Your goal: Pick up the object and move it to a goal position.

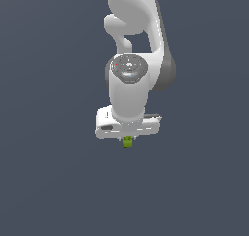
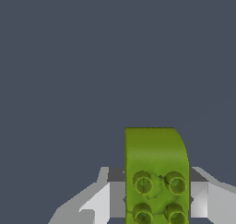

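The object is a small yellow-green block (image 1: pixel 127 142) with round darker green studs. In the exterior view it peeks out just under the white gripper (image 1: pixel 127 139), most of it hidden by the hand. In the wrist view the block (image 2: pixel 156 172) fills the space between the two grey-white fingers (image 2: pixel 115 197), which press on both its sides. The gripper is shut on the block and holds it over the plain grey ground.
The white arm (image 1: pixel 131 60) rises above the gripper toward the top of the exterior view. A flat dark grey-blue surface (image 1: pixel 48 181) lies all around. No other object shows.
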You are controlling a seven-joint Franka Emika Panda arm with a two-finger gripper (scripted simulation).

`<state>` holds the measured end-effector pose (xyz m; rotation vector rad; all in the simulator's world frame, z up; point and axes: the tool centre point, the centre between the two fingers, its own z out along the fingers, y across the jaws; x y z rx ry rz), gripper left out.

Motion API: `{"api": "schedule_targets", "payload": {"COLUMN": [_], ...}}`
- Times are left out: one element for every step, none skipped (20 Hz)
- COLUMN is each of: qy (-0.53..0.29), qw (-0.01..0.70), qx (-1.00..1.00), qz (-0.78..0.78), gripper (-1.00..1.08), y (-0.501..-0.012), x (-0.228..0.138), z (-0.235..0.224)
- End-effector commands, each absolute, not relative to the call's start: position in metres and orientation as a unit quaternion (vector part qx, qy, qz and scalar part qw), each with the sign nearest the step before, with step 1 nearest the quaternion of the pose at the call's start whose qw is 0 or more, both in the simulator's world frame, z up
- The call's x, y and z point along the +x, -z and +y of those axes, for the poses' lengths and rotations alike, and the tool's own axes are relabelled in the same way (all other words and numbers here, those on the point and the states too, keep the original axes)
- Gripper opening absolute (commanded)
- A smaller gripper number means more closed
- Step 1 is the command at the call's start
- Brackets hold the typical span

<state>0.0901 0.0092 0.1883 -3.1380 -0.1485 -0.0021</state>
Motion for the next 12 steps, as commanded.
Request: {"api": "schedule_targets", "payload": {"qy": [0.0, 0.0, 0.0, 0.0, 0.0, 0.0, 0.0, 0.0, 0.0, 0.0, 0.0, 0.0], "qw": [0.0, 0.0, 0.0, 0.0, 0.0, 0.0, 0.0, 0.0, 0.0, 0.0, 0.0, 0.0], "qx": [-0.999, -0.999, -0.999, -0.999, -0.999, -0.999, -0.999, -0.999, -0.999, -0.999, -0.999, -0.999], "qz": [-0.047, -0.047, -0.047, -0.047, -0.047, -0.047, -0.047, -0.047, -0.047, -0.047, -0.047, -0.047], "gripper": [-1.0, -1.0, -1.0, -1.0, -1.0, -1.0, -1.0, -1.0, -1.0, -1.0, -1.0, -1.0], "y": [-0.202, -0.207, -0.21, -0.214, -0.217, -0.219, -0.221, -0.222, -0.223, -0.224, -0.225, -0.225], "x": [0.095, 0.097, 0.099, 0.1, 0.101, 0.102, 0.103, 0.104, 0.105, 0.105, 0.105, 0.105], "z": [0.011, 0.012, 0.013, 0.013, 0.013, 0.014, 0.014, 0.014, 0.015, 0.015, 0.015, 0.015]}}
